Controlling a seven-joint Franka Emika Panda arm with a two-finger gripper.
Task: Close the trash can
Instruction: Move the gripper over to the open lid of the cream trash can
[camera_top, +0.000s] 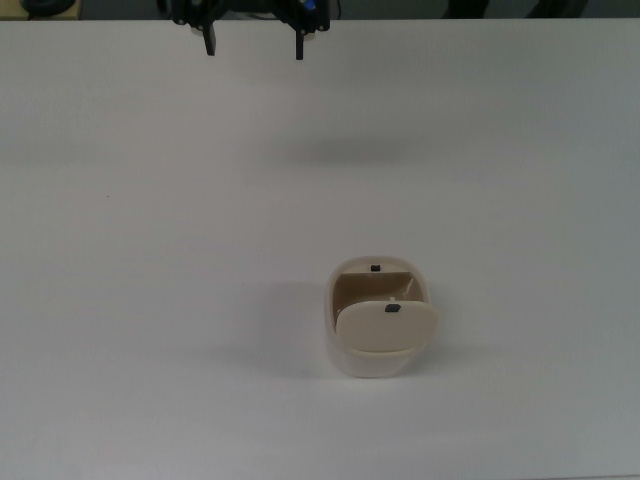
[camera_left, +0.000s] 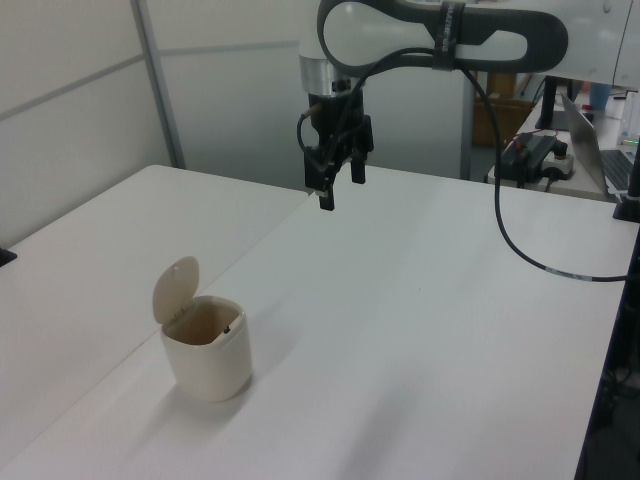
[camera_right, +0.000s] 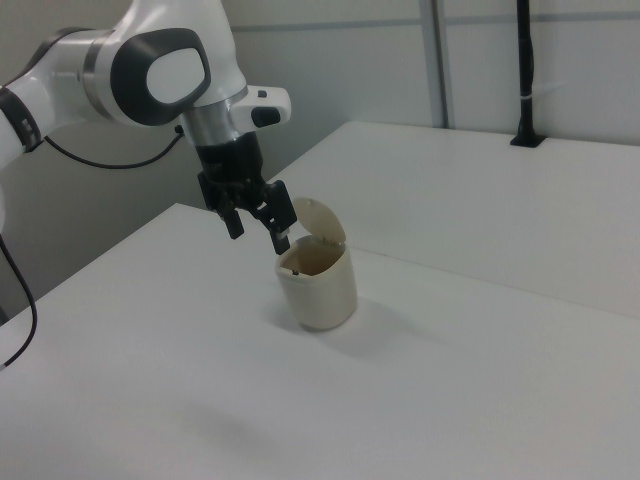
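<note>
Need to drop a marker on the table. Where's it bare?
Nearly everywhere. Only the trash can, lid up, stands on the table. All sides of it are bare. Avoid the far edge in the top view, under the open gripper.

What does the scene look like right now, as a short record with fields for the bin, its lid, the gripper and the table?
bin: small cream plastic trash can, rounded-rectangle shape, upright on the table
lid: flat beige swing lid, raised, opening uncovered
bin contents: nothing visible inside
gripper: black two-finger gripper, open, holding nothing, above the table and apart from the bin
table: white table, nothing else near the bin
task state: bin not yet closed
</note>
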